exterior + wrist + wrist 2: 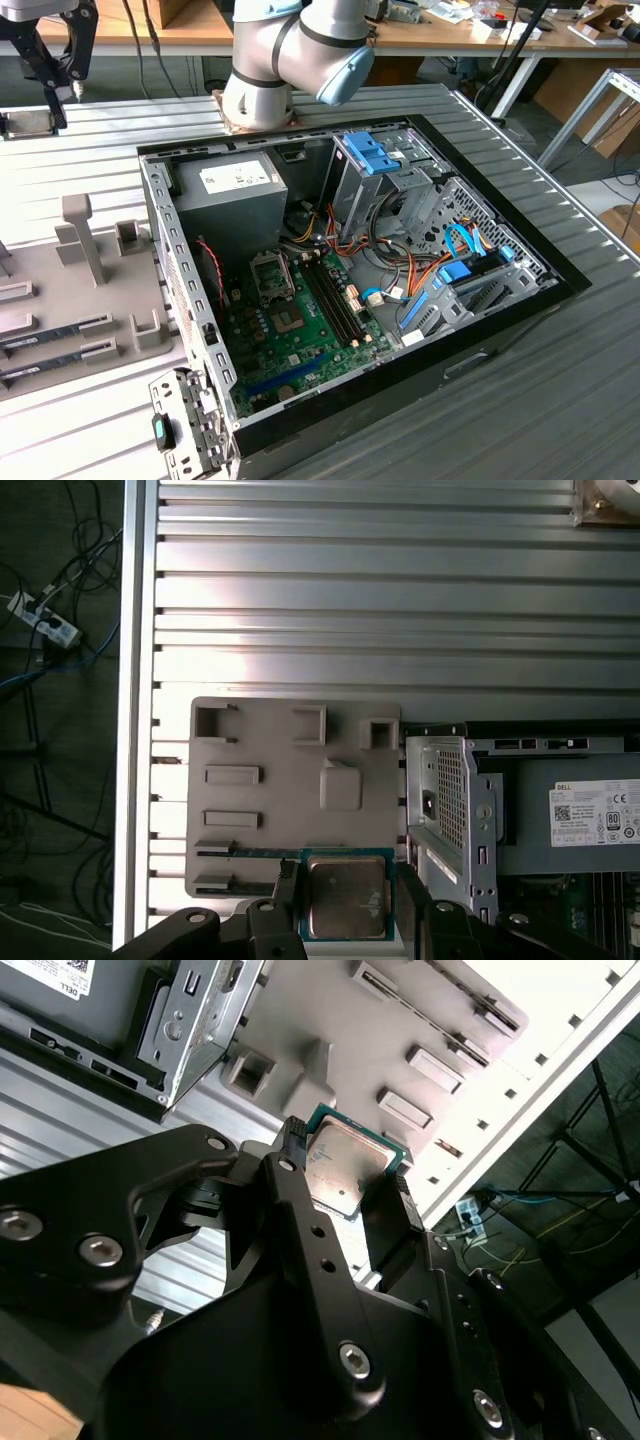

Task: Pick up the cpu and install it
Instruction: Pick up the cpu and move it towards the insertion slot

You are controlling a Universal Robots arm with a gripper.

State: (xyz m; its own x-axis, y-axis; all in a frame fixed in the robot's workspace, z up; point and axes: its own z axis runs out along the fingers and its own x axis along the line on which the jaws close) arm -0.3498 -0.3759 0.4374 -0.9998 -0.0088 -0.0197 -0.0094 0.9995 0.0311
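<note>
Pick step done: gripper (pixel 347 885) pinching silvery flat square cpu (pixel 345 908) above grey plastic tray (pixel 260 745). Install not yet done; likely needs square alignment.

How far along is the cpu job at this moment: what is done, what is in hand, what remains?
Done: the cpu is picked up. In hand: it sits clamped in the gripper, outside the computer case, with the grey tray behind it in both wrist views. Left: installing it; the socket on the green board appears empty.
</note>
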